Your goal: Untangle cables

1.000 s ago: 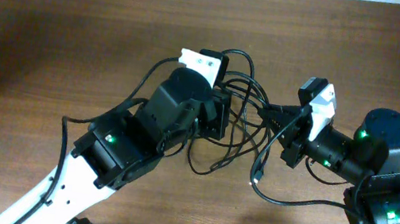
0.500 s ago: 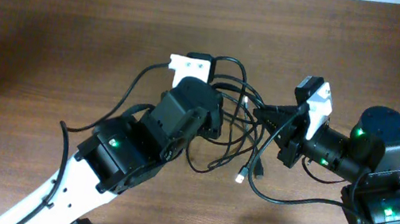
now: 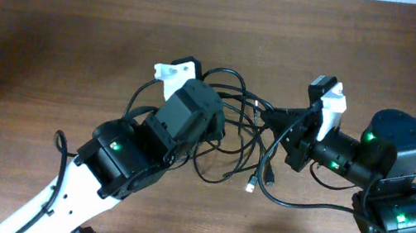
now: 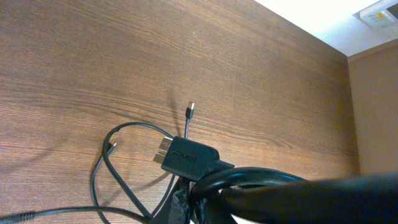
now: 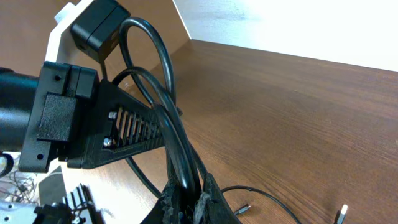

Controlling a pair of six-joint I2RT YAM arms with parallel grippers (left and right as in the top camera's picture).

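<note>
Thin black cables (image 3: 243, 135) hang in a tangle of loops between my two grippers above the wooden table. At the left side of the tangle, my left gripper (image 3: 222, 121) is shut on a strand. In the left wrist view, the left gripper (image 4: 190, 208) pinches a thick loop just under a black plug block (image 4: 191, 155). My right gripper (image 3: 277, 115) is shut on strands at the tangle's right side. The right wrist view shows the right gripper (image 5: 186, 202) clamping cable loops (image 5: 163, 68) that rise up past the left arm. Loose plug ends (image 3: 250, 186) hang above the table.
The brown wooden table (image 3: 52, 42) runs under both arms, with a pale wall along its far edge. A slack cable loop (image 4: 102, 165) and a small plug (image 4: 191, 107) hang above the wood. The left arm's black gripper body (image 5: 93, 124) sits close to the right wrist.
The left arm has swung left, drawing its strand away from the right gripper and stretching the tangle. The loose plug ends stayed about where they were. The right arm barely moved.
</note>
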